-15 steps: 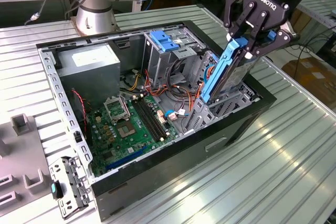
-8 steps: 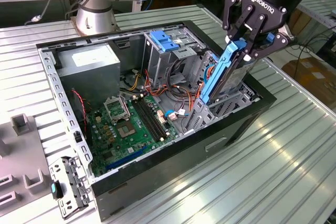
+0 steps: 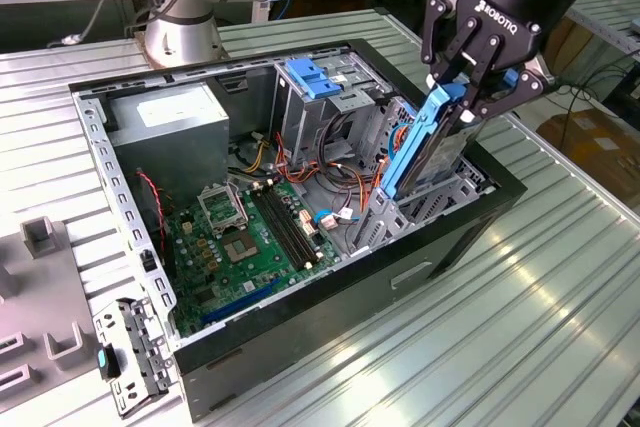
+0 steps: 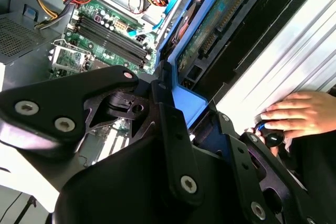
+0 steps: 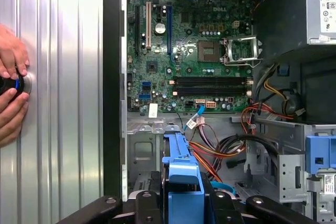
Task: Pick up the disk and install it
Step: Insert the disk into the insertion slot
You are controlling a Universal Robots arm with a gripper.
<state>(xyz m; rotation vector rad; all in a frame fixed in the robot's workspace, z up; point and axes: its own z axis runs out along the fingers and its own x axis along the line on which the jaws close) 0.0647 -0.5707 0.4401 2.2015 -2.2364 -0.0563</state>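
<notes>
At the drive cage: the disk stands on edge and upright. Its lower end is down among the metal rails of the drive cage, at the exterior view's right end of the open computer case, and its upper end stands proud of the case.
Jaws: the gripper is clenched on the disk's upper end, with a finger on either side of its blue frame.
Arm pose: the wrist is above the case's corner, and the gripper points almost straight down, in line with the disk.
Doing the step well: by my judgement the blue frame should line up with the cage rails before any push (a skewed entry would likely jam). The push should go straight down.
Cables: orange and red leads lie just beside the cage and are best kept out from under the disk.
Bystander: a person's hand rests on the table beside the case, apart from the gripper.
</notes>
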